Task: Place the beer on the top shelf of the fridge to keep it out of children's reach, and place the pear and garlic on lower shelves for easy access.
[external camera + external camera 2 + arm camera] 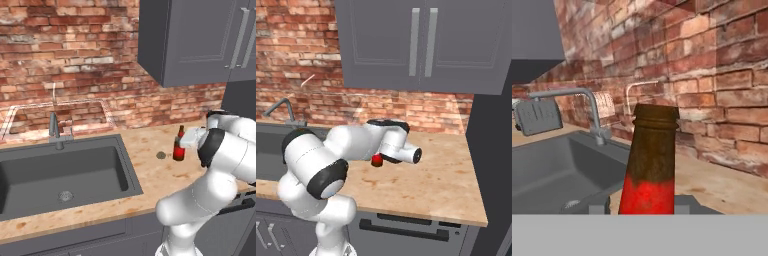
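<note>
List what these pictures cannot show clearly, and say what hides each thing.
- Beer: in the left base view the arm covers its right side; in the right base view just a red patch peeks from under the arm.
- Claw: its fingers are cut by the hand view's bottom.
- Small grey thing beside the bottle: too small to identify.

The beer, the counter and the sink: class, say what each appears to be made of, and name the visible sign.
The beer: probably glass, dark brown and slightly mottled, with a red band that looks like a paper label.
The counter: seemingly polished stone or laminate, tan with reddish speckles.
The sink: matte dark grey, perhaps composite or coated metal; no shine settles it.
</note>
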